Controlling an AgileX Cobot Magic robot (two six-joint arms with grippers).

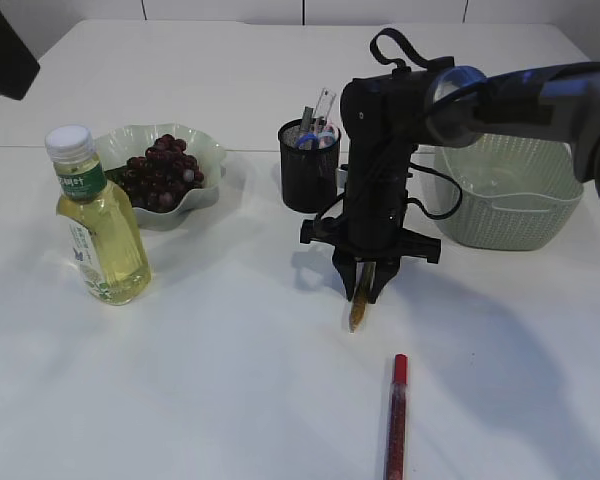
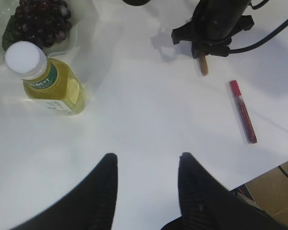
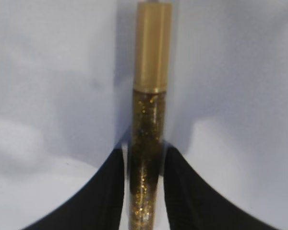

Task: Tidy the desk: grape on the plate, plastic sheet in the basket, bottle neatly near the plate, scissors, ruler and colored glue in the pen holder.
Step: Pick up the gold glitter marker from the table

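Between the right gripper's (image 1: 368,290) fingers, not yet pressed, lies the gold glue (image 3: 148,143), flat on the table (image 1: 230,380). Left gripper (image 2: 146,165) stands half open, empty.

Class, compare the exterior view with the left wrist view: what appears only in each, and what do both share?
Only the exterior view shows the green basket. Only the left wrist view shows the left claw, open over bare table. Both share the pen holder, the bottle, the grapes on their plate, the red glue pen lying flat, and the right claw still partly open around the gold glue pen.
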